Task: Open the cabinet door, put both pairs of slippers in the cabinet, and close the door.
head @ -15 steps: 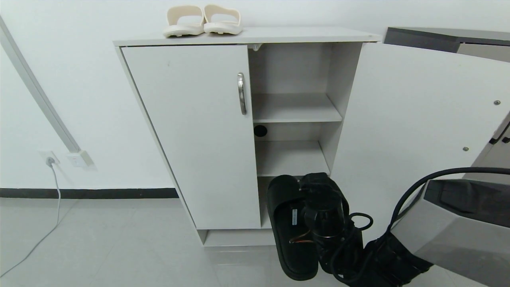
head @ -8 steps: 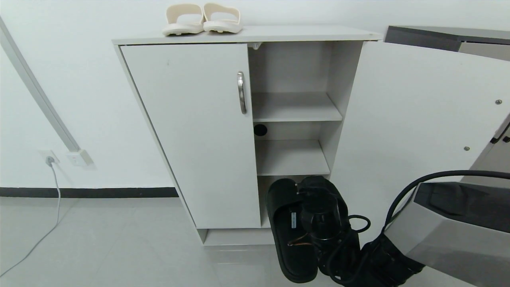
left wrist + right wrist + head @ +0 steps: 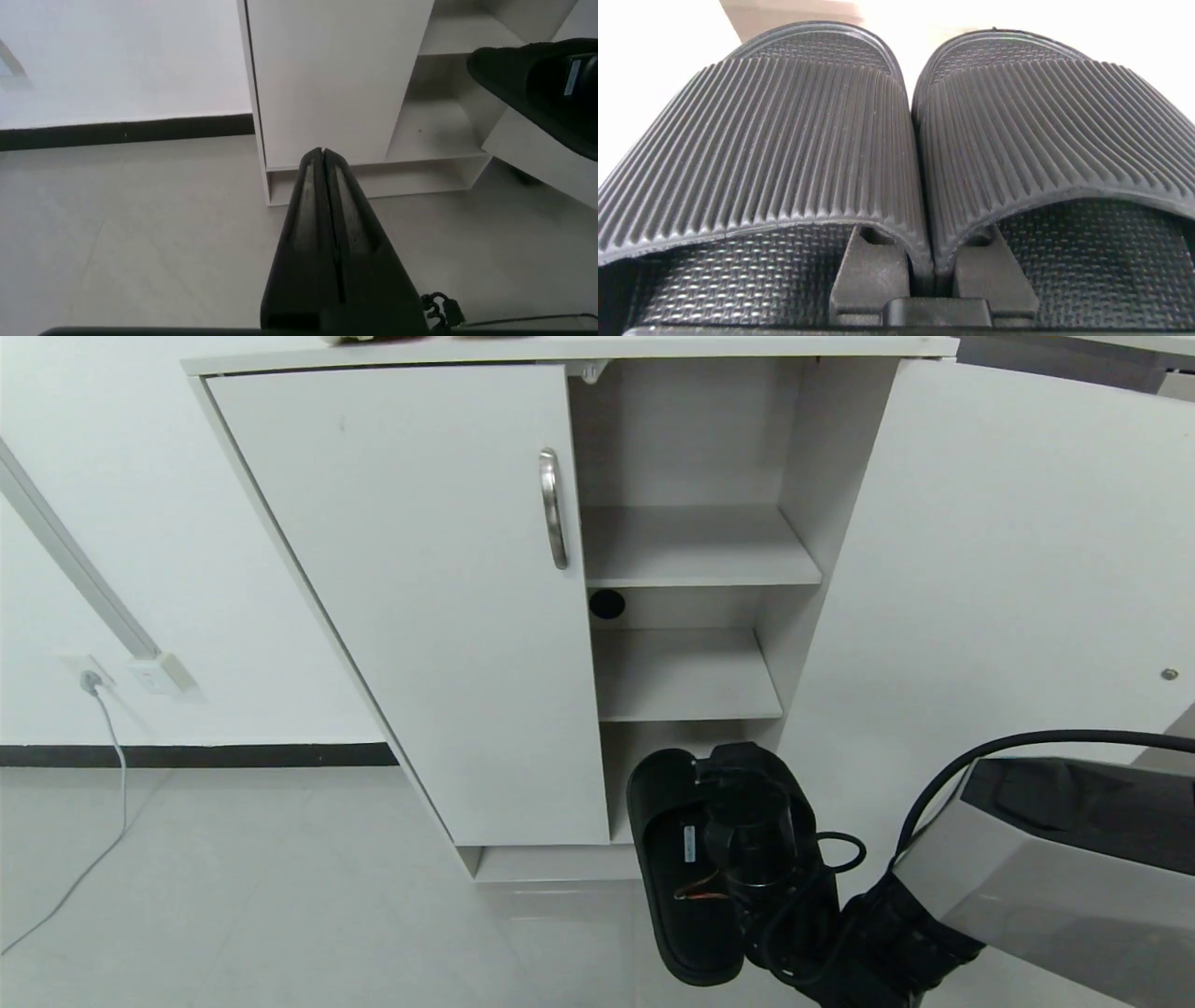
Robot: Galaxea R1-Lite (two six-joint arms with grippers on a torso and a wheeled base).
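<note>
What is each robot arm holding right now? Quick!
Left end effector: shut, holding nothing.
Right end effector: shut on the pair of black ribbed rubber slippers.

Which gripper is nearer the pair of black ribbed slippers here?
Right. The right gripper is clamped on the pair of black ribbed slippers at their inner edges. The left gripper is shut above the grey floor, well apart from them.

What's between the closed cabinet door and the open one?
Head view: the open compartment with two bare shelves, and at its bottom the black slippers held by the right gripper.
</note>
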